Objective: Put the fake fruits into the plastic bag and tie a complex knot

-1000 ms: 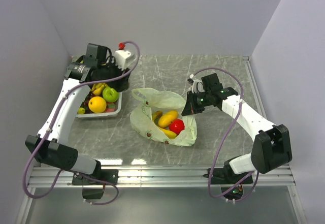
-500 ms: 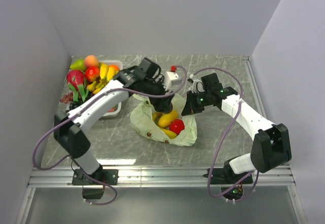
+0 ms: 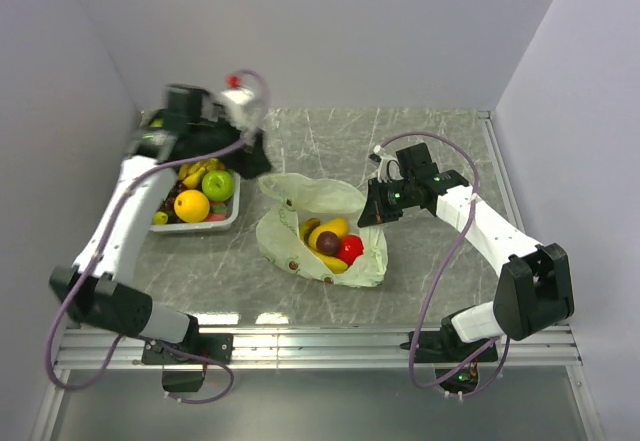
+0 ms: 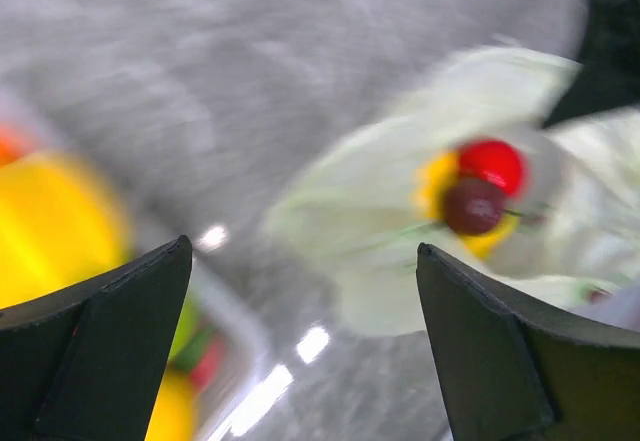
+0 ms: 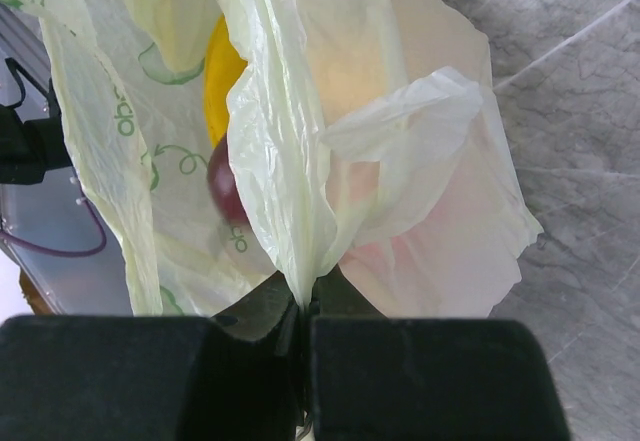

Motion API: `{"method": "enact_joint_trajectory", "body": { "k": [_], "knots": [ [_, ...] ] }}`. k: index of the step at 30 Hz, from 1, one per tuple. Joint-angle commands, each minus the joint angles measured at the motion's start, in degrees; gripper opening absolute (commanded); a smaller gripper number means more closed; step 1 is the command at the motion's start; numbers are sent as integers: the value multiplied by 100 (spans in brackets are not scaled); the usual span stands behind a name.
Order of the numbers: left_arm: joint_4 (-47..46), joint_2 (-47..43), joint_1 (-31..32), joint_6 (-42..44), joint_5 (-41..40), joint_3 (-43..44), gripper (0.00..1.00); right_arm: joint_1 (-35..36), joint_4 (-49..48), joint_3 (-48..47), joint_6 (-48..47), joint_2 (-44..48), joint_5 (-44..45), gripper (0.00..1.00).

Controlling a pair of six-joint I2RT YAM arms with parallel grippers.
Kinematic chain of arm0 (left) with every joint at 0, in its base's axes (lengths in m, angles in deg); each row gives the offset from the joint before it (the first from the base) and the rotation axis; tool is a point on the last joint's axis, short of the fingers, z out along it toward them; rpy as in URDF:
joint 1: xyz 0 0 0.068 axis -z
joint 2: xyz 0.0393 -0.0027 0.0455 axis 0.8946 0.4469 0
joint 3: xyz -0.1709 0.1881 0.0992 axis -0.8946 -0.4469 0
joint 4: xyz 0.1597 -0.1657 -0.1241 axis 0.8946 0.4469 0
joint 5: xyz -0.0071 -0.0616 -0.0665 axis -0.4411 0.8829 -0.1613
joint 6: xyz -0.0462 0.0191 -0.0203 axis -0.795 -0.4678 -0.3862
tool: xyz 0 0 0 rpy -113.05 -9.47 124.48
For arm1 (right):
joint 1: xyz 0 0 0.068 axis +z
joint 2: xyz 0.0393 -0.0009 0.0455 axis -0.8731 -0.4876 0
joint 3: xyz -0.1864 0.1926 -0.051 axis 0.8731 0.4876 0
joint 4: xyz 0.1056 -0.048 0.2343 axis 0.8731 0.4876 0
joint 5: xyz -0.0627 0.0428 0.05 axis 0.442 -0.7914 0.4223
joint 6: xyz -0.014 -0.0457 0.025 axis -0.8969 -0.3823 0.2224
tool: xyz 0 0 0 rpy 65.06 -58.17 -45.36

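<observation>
The right gripper [image 5: 305, 309] has its two jaws pinched tight on one fold of the plastic bag [image 5: 400, 161], at the bag's 3 o'clock edge. The left gripper [image 4: 302, 251] is spread wide and holds nothing; it hovers, blurred, at the bag's 10 o'clock. In the bag lie one dark round fruit [image 3: 328, 243], one red apple [image 3: 349, 250] and yellow fruit [image 3: 336, 227] whose count is unclear. At 9 o'clock, one tray [image 3: 215, 226] holds one green apple [image 3: 218, 185] and one yellow-orange ball [image 3: 191, 205].
</observation>
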Motion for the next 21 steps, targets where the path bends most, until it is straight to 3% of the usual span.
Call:
{"method": "enact_joint_trajectory", "body": {
  "k": [1, 7, 11, 21],
  "knots": [
    [395, -757, -1012, 60, 151, -111, 99, -30, 4, -255, -75, 22, 37, 0],
    [1353, -1102, -2884, 1080, -658, -497, 99, -30, -22, -185, -92, 22, 20, 0],
    [1556, -997, -3072, 1415, -1001, -831, 99, -21, -48, -167, -75, 5, -6, 0],
    [792, -689, -3072, 1521, -1353, -1622, 99, -30, -40, -176, -84, -39, 2, 0]
  ]
}}
